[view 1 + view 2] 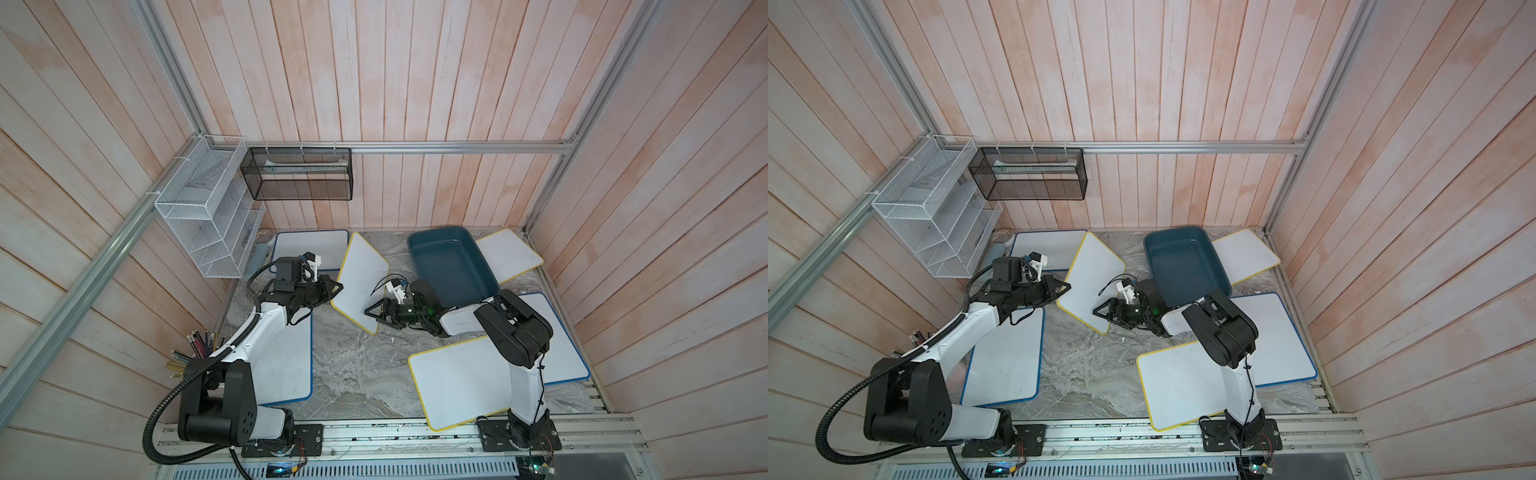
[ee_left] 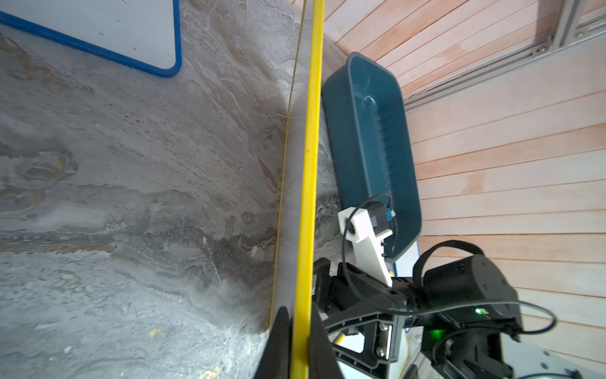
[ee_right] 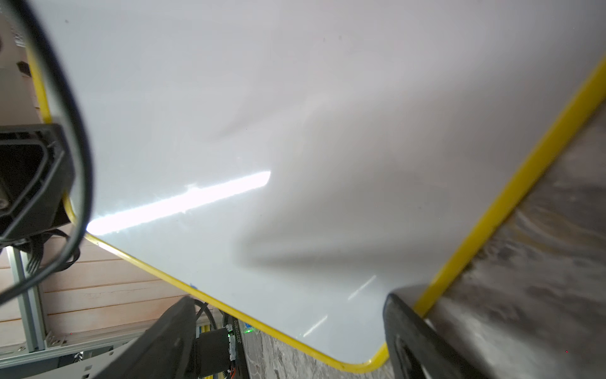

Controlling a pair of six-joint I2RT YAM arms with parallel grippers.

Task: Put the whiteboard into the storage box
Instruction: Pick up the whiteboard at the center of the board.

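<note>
A yellow-edged whiteboard (image 1: pixel 359 278) (image 1: pixel 1092 272) stands tilted up on one edge at mid-table. My left gripper (image 1: pixel 337 288) (image 1: pixel 1066 286) is at its left corner. In the left wrist view the gripper (image 2: pixel 299 325) is shut on the board's yellow rim (image 2: pixel 310 164). My right gripper (image 1: pixel 370 311) (image 1: pixel 1098 309) is open at the board's lower right edge. In the right wrist view its fingers (image 3: pixel 288 328) stand wide apart in front of the white face (image 3: pixel 295 131). The teal storage box (image 1: pixel 453 266) (image 1: pixel 1187 266) (image 2: pixel 370 131) sits empty just right of the board.
Other whiteboards lie flat: blue-edged ones (image 1: pixel 286 365) at back left (image 1: pixel 311 247), under the left arm and at right (image 1: pixel 561 345), yellow-edged ones at front right (image 1: pixel 457 382) and under the box (image 1: pixel 511 253). A white wire rack (image 1: pixel 208 224) and black mesh basket (image 1: pixel 299 174) hang on the walls.
</note>
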